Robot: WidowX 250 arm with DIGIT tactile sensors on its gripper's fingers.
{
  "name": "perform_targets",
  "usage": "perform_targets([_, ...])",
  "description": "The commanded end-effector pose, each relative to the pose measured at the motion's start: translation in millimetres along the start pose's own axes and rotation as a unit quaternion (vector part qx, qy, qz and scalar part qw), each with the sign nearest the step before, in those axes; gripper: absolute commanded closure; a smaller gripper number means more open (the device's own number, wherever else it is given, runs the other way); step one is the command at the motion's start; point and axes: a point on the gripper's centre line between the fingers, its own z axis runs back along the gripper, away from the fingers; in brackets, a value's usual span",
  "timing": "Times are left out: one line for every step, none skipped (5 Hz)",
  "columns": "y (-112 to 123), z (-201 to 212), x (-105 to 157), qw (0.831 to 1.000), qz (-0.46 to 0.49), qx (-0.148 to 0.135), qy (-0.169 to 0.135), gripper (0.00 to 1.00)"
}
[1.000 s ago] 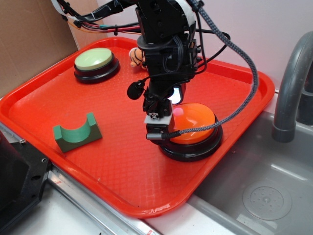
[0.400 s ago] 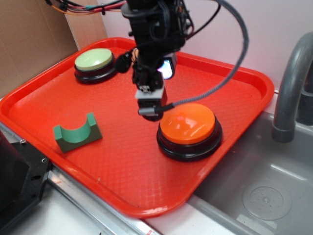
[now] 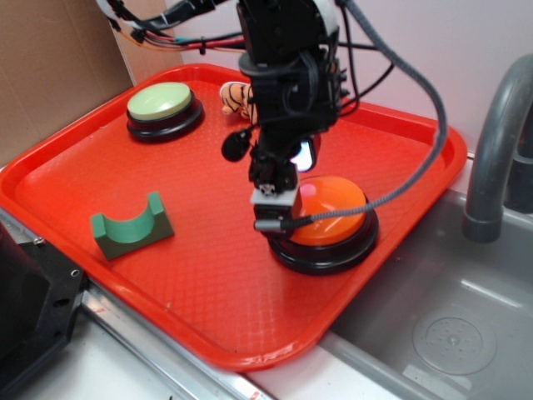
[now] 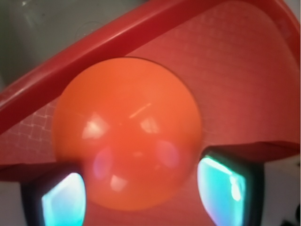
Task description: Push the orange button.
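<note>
The orange button [image 3: 335,208], a glossy orange dome on a black round base, sits on the right part of the red tray [image 3: 208,329]. My gripper [image 3: 276,218] points down over the dome's left edge, very close to it or touching; I cannot tell which. In the wrist view the orange button [image 4: 127,132] fills the middle. The gripper [image 4: 141,193] is open, its two fingers [image 4: 63,197] wide apart at the bottom corners, with the dome's near edge showing between them.
A pale green button [image 3: 158,102] on a black base stands at the tray's back left. A small striped plush tiger [image 3: 236,97] lies behind the arm. A green arch block [image 3: 131,227] rests front left. Right of the tray are a grey sink [image 3: 466,325] and faucet [image 3: 491,150].
From the button's left edge the gripper rose and swung back-left off it, then came back down over the dome's left side.
</note>
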Motion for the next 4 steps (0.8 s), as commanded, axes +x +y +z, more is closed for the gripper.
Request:
perform_targets([-11.9, 4.3, -0.2, 1.000, -0.001, 0.008, -0.015, 0.00])
perform_targets([-10.5, 14.7, -1.8, 1.000, 0.007, 0.020, -0.013, 0.00])
perform_targets([-9.8, 44.1, -0.7, 0.998, 0.029, 0.041, -0.024, 0.00])
perform_targets([-10.2, 63.8, -4.4, 0.997, 0.060, 0.040, -0.022, 0.00])
